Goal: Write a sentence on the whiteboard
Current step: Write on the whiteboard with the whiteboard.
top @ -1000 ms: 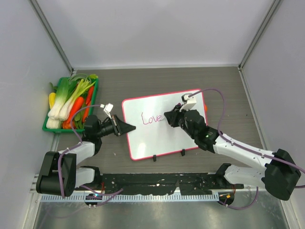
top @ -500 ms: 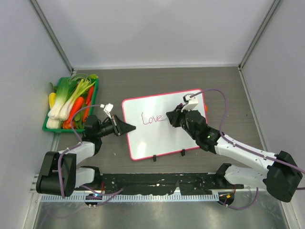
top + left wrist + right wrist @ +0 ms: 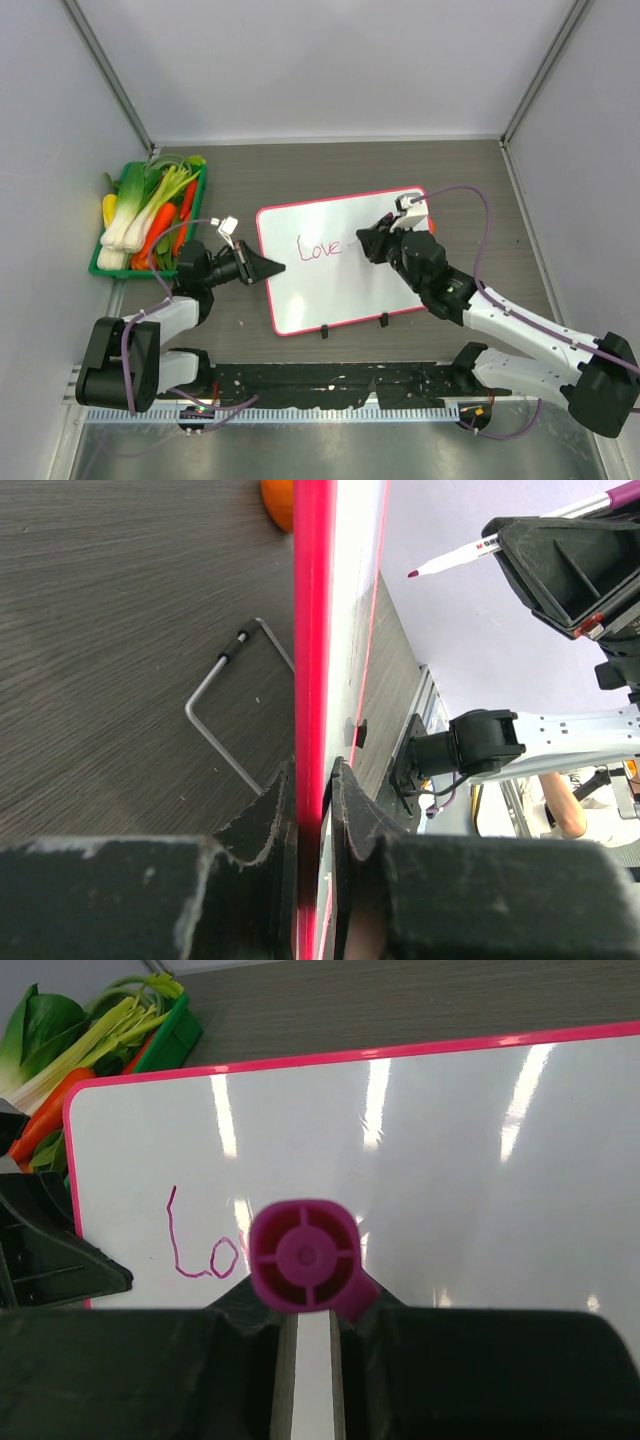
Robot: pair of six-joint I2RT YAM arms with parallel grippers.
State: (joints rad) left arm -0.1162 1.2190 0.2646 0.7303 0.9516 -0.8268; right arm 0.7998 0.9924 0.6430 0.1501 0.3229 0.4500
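Logged rightward shift of right gripper (image 3: pixel 372 240) away from "Love" (image 3: pixel 320 248) since earlier frame; jaws clamped on pink marker (image 3: pixel 303 1255). Found whiteboard (image 3: pixel 340 290) unmoved at centre frame, long axis left-right, right end angled up-frame, feet toward bottom edge. Saw its left rim pinched between left gripper (image 3: pixel 272 268) jaws.
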